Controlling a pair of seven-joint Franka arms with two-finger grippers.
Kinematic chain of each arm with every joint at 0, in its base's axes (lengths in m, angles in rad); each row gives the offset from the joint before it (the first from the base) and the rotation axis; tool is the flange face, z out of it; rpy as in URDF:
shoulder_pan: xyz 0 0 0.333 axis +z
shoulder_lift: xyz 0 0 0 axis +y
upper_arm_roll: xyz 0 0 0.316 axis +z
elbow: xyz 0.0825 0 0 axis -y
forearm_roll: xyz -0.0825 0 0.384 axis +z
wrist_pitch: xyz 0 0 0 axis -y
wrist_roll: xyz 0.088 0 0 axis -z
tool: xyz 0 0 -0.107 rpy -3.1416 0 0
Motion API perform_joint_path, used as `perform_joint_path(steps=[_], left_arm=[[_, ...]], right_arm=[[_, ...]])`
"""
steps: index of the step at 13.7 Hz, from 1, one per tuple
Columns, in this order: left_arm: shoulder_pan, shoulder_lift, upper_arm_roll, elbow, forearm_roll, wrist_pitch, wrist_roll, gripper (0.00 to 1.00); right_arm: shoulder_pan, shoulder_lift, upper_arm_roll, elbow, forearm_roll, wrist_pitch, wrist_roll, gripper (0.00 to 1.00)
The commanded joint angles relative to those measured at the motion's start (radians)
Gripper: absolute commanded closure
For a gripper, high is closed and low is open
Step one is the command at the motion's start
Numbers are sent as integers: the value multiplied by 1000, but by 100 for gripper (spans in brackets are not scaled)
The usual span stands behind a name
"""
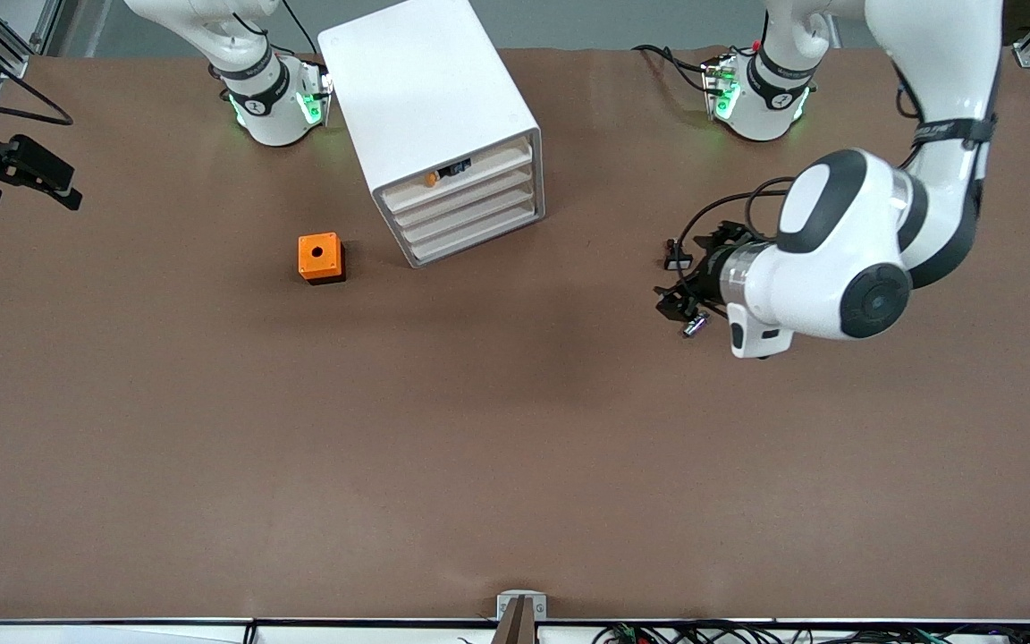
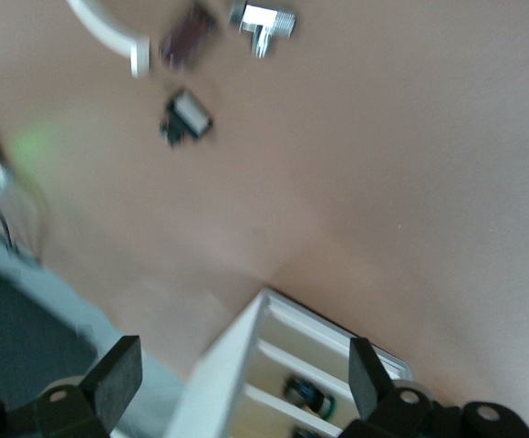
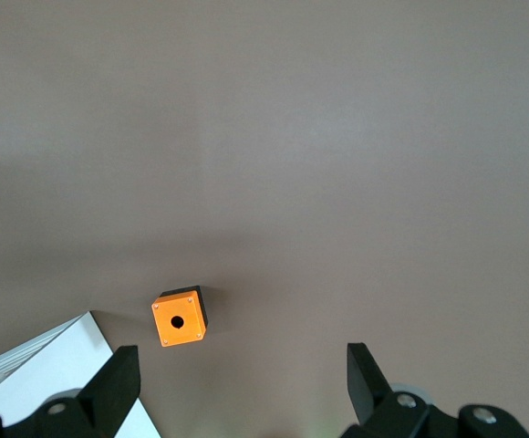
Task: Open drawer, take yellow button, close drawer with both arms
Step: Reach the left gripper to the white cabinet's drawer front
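Observation:
The white cabinet [image 1: 430, 89] stands between the two arm bases. Its uppermost drawer [image 1: 479, 170] sits about level with the three below. The button's [image 1: 431, 179] orange cap shows at that drawer's front edge, beside a small black part. My left gripper [image 1: 680, 286] is open and empty, well above the table toward the left arm's end, pointing at the cabinet front. In the left wrist view the gripper [image 2: 243, 383] frames the cabinet's drawers [image 2: 292, 365]. My right gripper [image 3: 240, 392] is open and empty, high over the table, and shows at the left edge of the front view.
An orange cube with a hole [image 1: 321, 258] lies beside the cabinet toward the right arm's end and shows in the right wrist view [image 3: 179, 318]. A small black switch [image 2: 187, 119] and a metal fitting [image 2: 264, 23] lie under the left gripper. My black right gripper juts in at the front view's left edge.

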Motion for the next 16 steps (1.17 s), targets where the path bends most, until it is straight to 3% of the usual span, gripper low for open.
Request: perform_joint_path(steps=[1,7,12,16], left_arm=[[-15,67,3,48,-84,-13,-173,0],[-87,197,3,103,-195,13,-512,0],[-136,245,3,100,-384,12,-565,0],[-197,289,3,106,-402,15,-718,0]], right_arm=[[-5,11,7,28,-15,-11,-9,0],[-5,12,7,28,-14,-13,-1,0],[-7,11,7,28,-14,-13,1,0],[-7,11,7,28,-12,-13,1,0]])
